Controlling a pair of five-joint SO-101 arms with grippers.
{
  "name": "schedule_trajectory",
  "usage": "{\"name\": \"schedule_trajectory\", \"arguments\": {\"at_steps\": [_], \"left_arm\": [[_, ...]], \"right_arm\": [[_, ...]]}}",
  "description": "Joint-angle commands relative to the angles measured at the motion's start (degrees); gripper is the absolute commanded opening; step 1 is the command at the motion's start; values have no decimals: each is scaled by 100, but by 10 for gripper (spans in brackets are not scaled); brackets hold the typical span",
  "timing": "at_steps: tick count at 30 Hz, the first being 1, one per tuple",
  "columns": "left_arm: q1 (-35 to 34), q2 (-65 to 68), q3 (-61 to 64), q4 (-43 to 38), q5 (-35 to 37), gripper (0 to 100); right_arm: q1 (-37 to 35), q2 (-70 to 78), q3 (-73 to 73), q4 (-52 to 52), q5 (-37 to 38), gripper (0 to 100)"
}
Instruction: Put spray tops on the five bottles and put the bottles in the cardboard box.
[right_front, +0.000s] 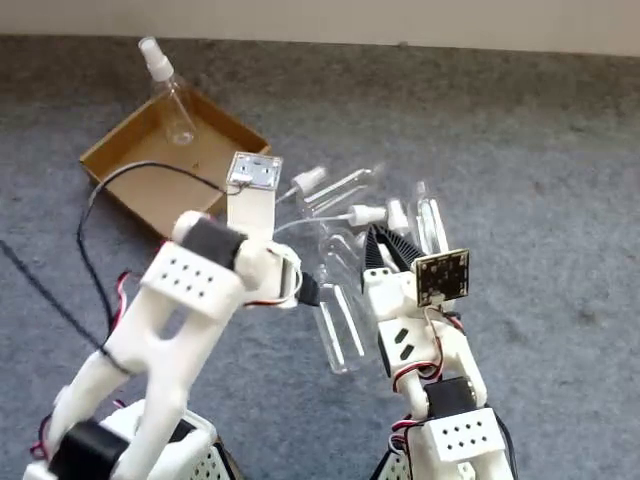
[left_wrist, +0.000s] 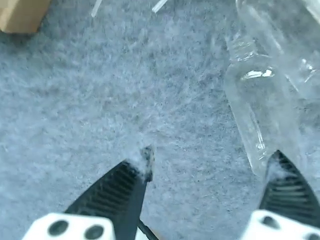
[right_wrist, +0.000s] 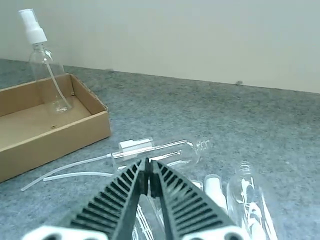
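the uncapped bottle (left_wrist: 252, 107) lay on its side on the grey carpet (left_wrist: 100, 100), just beside one finger of the left gripper (left_wrist: 212, 155), whose jaws stood wide apart and held nothing. its long axis ran away from the arm bases, with the open threaded neck at the far end and the base nearest the gripper. it looked like empty, thin clear plastic, so probably light, smooth, prone to rolling and easy to dent. a gentle grip across the middle of the body, with the neck left free for a spray top, seemed best. the right gripper (right_wrist: 149, 170) hung over the other lying bottles with its jaws together on nothing. one capped bottle (right_front: 172, 95) stood in the cardboard box (right_front: 150, 185).
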Motion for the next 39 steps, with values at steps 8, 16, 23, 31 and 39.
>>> {"name": "schedule_trajectory", "arguments": {"at_steps": [8, 16, 23, 31, 39], "left_arm": [[611, 1798, -1490, 202, 985, 322], [778, 2862, -2053, 158, 1222, 321], [1068, 3969, -2545, 167, 1222, 319], [1147, 4945, -3240, 158, 1477, 319], [1077, 5253, -3319, 158, 1785, 319]], "right_arm": [[57, -57, 971, 4, -53, 8], [57, -57, 971, 4, -35, 8], [57, -57, 971, 4, -35, 8], [48, -57, 971, 4, -26, 8], [48, -57, 971, 4, -18, 8]]}}
